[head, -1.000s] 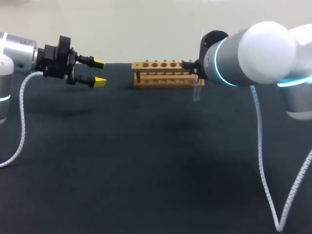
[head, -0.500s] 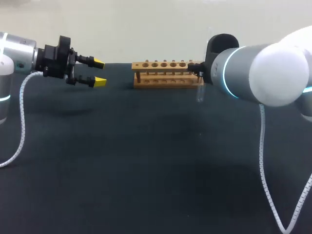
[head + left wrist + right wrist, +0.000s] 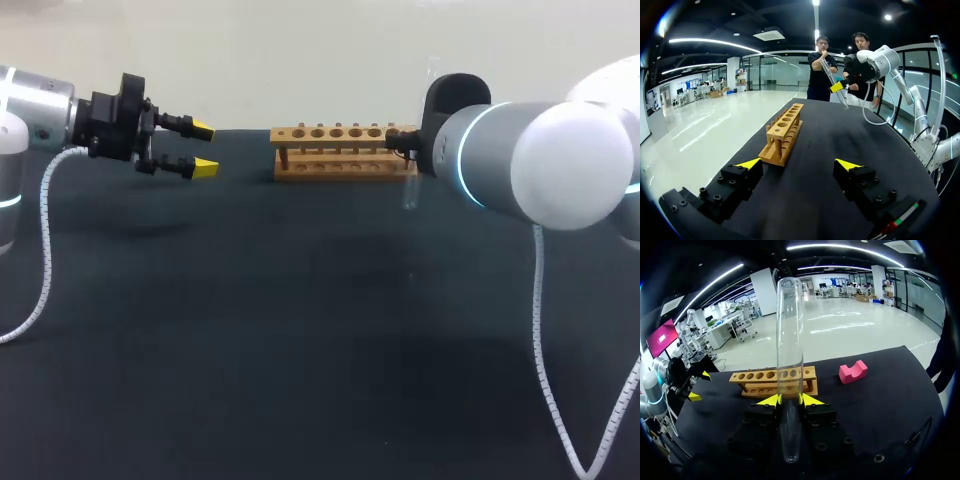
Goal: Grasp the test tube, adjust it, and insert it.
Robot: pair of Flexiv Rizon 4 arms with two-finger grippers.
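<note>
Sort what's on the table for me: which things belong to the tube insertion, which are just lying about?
Job: test tube, held in the right gripper; wooden rack, holes empty.
Lying about: pink block off the rack's end; left gripper, open, holding nothing.

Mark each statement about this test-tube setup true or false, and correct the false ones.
1. The right fingers grip the test tube. True.
2. The test tube stands in the rack. False: the right fingers hold it, outside the rack.
3. The left fingers are open and empty. True.
4. The pink block lies on the rack. False: it lies on the table, apart from the rack.
</note>
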